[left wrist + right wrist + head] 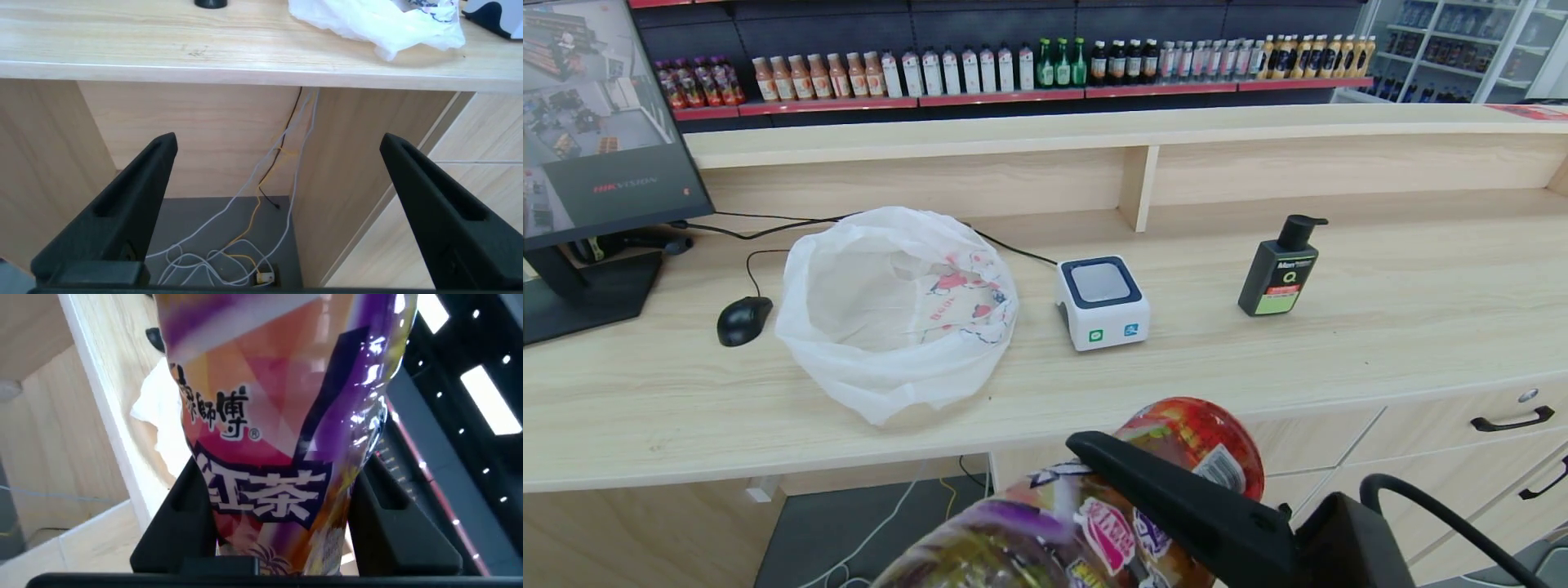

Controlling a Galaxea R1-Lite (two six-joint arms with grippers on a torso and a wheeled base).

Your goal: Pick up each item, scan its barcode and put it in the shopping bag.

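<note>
Presently, item by item from the left.

Left gripper: hanging just in front of the counter's front edge, a little higher than the countertop, its two black fingers spread wide apart and holding nothing. Loose cables are lying on the floor ahead of it, in the knee space under the countertop.

Monitor: standing on the counter, far ahead and left of the right gripper.

Computer mouse: sitting near the monitor's stand, ahead of the left gripper.

Shopping bag: white plastic, lying on the counter with its mouth gaping open, ahead and left of the right gripper, just beside the mouse.

Barcode scanner: small white box with its dark window facing up, sitting directly ahead of the right gripper, just right of the bag.

Right gripper: hovering off the counter's near edge, its fingers pinching a drink bottle from both sides.

Drink bottle: plastic, wearing a purple, orange and red label, lying tilted in that grip with one end pointing toward the scanner, touching neither counter nor bag.

Pump bottle: dark green with a black pump, standing upright on the counter ahead and right of the right gripper, well apart from the scanner.

Shelf of bottled drinks: running along the wall far beyond both grippers.
</note>
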